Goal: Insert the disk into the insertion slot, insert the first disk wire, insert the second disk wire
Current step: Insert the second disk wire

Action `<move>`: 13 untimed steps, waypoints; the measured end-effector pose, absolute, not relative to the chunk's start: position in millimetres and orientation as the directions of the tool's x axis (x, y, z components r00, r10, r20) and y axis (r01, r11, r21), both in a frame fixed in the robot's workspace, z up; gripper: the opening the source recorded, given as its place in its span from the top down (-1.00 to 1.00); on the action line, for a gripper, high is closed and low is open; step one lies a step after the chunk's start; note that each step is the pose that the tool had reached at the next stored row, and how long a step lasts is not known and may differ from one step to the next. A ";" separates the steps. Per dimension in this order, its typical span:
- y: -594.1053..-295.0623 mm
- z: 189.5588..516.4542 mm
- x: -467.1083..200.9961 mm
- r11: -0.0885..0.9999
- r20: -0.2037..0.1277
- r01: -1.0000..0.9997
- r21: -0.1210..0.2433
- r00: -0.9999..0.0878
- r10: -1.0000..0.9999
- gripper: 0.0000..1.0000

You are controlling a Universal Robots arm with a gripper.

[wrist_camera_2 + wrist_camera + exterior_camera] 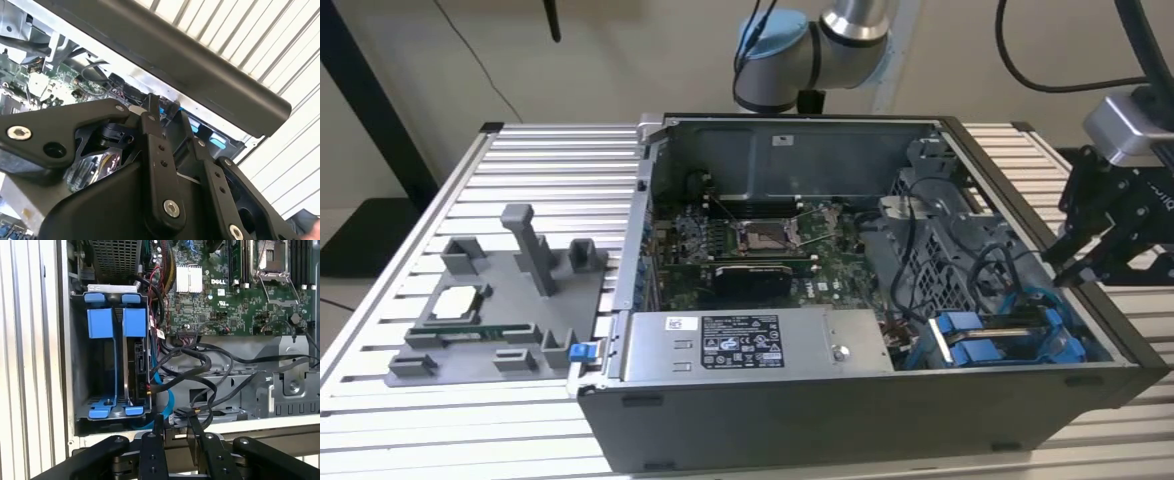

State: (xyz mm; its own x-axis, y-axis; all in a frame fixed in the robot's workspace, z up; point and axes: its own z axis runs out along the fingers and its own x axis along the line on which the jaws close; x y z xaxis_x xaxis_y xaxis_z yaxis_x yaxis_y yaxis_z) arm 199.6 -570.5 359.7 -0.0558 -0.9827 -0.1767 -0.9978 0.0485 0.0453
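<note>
Disk [141, 365] sat edge-on in the insertion slot [134, 410], with a blue wire [161, 390] running just beside it. Claw [175, 421] hung near the case rim [250, 426] by the slot, fingers a narrow gap apart, nothing seen gripped. Judged the disk rigid, dense and shock-sensitive: best taken by its blue carrier frame [135, 322], not the label or connector.

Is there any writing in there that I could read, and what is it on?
On the grey metal box, the white-and-black sticker: print too small to read.
On the green motherboard: a white maker's logo, not quoted here; the finer white markings are too small to read.
Nothing else is legible.
</note>
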 end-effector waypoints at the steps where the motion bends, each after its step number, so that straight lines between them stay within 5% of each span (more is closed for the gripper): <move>1: -570.5 359.1 199.7 0.048 -0.177 -0.998 0.045 -0.056 -0.983 -1.00; 7: -570.5 355.1 199.9 0.048 -0.176 -0.998 0.045 -0.056 -0.983 -1.00; 8: -570.5 355.0 199.9 0.048 -0.176 -0.998 0.045 -0.056 -0.983 1.00; 13: -570.5 354.8 199.9 0.048 -0.177 -0.998 0.046 -0.056 -0.983 1.00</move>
